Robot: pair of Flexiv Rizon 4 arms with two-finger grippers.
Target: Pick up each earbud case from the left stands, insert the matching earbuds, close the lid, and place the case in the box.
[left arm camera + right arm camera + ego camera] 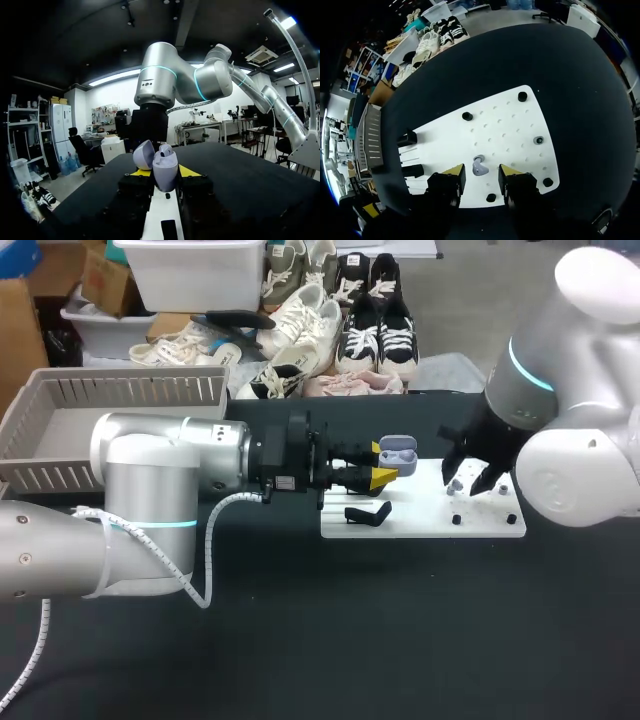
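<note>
The left gripper (384, 467) clamps the open earbud case (398, 451) steady for loading, while the right gripper (481, 176) hangs spread over an earbud (479, 165) on the right of the white board (510, 125).

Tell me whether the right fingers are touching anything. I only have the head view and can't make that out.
Observer: No. In the right wrist view one earbud lies on the white board between the open right fingers, and neither finger touches it.
Operator: And how does the left arm hold the case?
Observer: The left wrist view shows the case upright, pinched from both sides by the left fingers, with its lid open.
</note>
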